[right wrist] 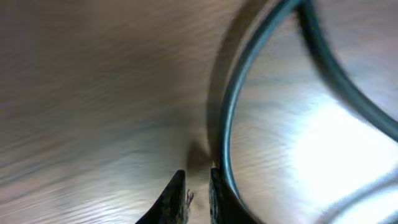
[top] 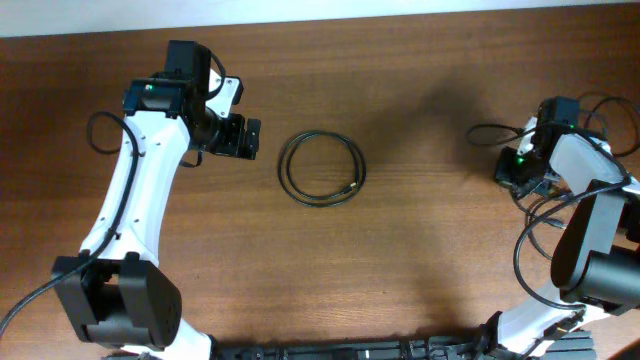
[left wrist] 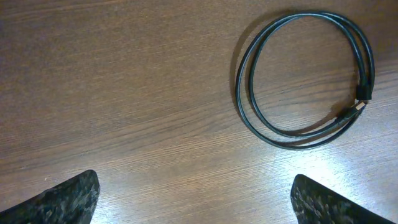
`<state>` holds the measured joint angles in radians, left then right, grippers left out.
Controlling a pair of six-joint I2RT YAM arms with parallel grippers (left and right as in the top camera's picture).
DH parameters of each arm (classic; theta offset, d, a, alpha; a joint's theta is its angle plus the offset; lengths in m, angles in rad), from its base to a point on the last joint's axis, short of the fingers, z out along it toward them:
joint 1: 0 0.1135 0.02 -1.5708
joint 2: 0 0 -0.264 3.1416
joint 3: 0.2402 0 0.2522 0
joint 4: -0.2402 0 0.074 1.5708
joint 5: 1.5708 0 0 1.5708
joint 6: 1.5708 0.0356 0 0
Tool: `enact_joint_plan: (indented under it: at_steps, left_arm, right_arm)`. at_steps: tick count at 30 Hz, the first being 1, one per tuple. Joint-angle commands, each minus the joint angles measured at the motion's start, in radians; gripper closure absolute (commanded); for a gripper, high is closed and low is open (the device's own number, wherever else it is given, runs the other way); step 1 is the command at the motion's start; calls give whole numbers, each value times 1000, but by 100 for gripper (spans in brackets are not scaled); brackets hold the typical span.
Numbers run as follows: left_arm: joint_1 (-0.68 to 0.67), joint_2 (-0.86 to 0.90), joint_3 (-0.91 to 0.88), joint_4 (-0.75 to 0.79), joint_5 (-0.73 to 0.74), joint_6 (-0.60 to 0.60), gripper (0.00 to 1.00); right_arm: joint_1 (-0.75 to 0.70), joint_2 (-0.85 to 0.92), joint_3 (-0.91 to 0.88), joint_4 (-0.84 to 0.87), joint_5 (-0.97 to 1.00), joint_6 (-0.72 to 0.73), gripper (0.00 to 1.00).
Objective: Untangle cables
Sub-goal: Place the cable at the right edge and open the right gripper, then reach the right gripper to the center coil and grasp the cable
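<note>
1. The cable (top: 283, 170) lies on the table (top: 420, 260) as a flat, round coil of about two turns, and nothing touches it. Its two connectors (left wrist: 360, 96) rest against the coil's own loop on the side away from the left arm.
2. The left gripper (top: 240, 138) hovers just beside the coil. In its wrist view the fingers (left wrist: 68, 199) are spread wide and hold nothing.
3. The right gripper (top: 520, 172) sits well apart from the coil, on the far side from the left one. In its blurred wrist view the fingertips (right wrist: 174, 193) are drawn almost together.
4. A dark strand (right wrist: 227, 124) runs right beside one of those tips. I cannot tell whether it is pinched, or whether it is a task cable or the arm's own wiring.
5. Judged from this, the step in hand is the right gripper's work at the cables on the right, away from the coil.
6. The next move likely calls for the right gripper to come over another part of the cables on the right, drop low and clamp one strand only.
7. The right arm would then need to lift that strand clear, so the cables can be drawn apart rather than dragged together.
</note>
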<state>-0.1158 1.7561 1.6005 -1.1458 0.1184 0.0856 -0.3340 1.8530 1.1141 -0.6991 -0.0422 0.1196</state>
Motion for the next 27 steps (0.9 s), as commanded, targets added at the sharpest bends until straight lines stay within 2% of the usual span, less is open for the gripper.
enact_joint_plan:
  at_steps: [1,3,12,15,16,18,20,22,27]
  left_arm:
    - [0,2,1,-11,-3,-13,1]
    - [0,2,1,-12,-3,-13,1]
    - [0,2,1,-12,-3,-13,1]
    - [0,2,1,-12,-3,-13,1]
    - [0,2,1,-11,-3,-13,1]
    - [0,2,1,-11,-3,-13,1]
    - [0,2,1,-11,-3,-13,1]
    - [0,2,1,-11,-3,-13,1]
    - [0,2,1,-11,-3,-13,1]
  right_arm:
    - [-15,7,-5,-34,222,156,87]
    - [-48,7,-5,-75,288,262,88]
    - [-177,7,-5,-125,275,309,88]
    - [-177,7,-5,-93,114,297,86]
    - [-176,7,-5,-65,-9,237,80]
    - [-162,7,-5,-17,-212,122,54]
    - [-119,7,-5,9,-354,47,39]
    - [-26,7,-5,20,-377,6,35]
    - [289,7,-5,89,-368,-64,37]
